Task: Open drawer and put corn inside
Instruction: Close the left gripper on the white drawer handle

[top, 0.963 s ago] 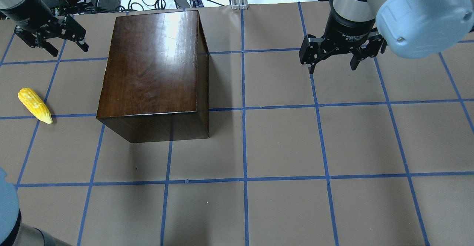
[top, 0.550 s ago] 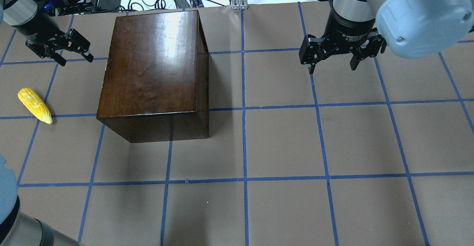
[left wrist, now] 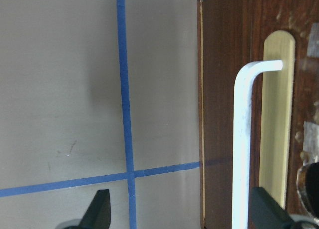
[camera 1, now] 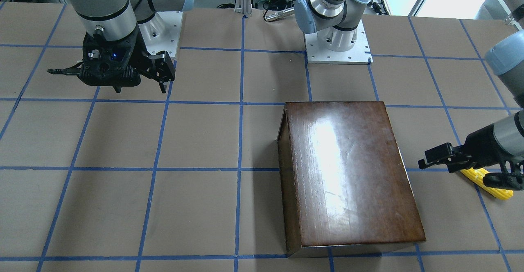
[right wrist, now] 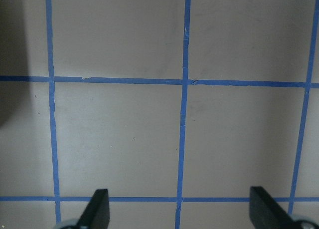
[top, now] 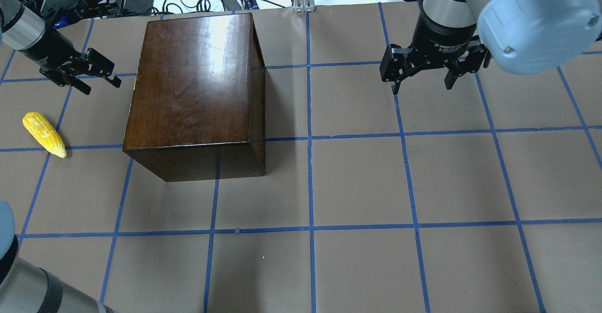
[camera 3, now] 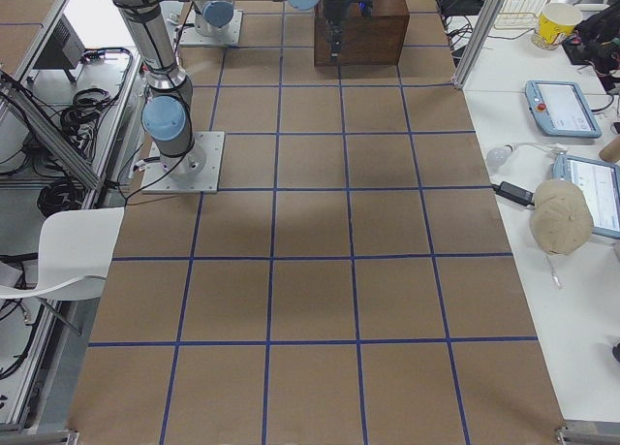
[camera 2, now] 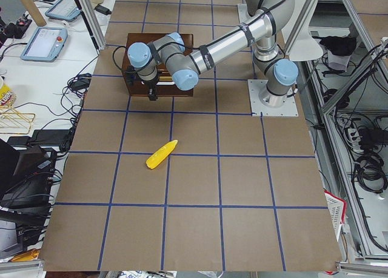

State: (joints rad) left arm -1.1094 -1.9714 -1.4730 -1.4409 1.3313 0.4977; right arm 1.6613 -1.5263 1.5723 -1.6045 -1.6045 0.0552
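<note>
The left arm reaches in from the far left corner of the table, its forearm slanting down toward the dark wooden box. The left tool is tipped toward the box's left-hand face and sits just beside it, with a gap showing between the fingertips and the wood in the overhead view. Its two fingers are spread apart and hold nothing.

The left wrist view looks along that face. It shows the drawer pushed fully in, its dark front flush with the box. A white bent-bar handle runs along the front beside a pale slot. The handle lines up between the two fingers, closer to the one on that view's right, and nothing touches it.

The corn lies flat on the table, well out from the box on the robot's left and nearer the robot than the left tool. Its tapered end points toward the robot. From the front camera the left tool partly hides it.

The right arm hangs upright over the far right part of the table, well apart from the box. The right tool points straight down, fingers wide and empty, above bare table crossed by blue tape lines.
</note>
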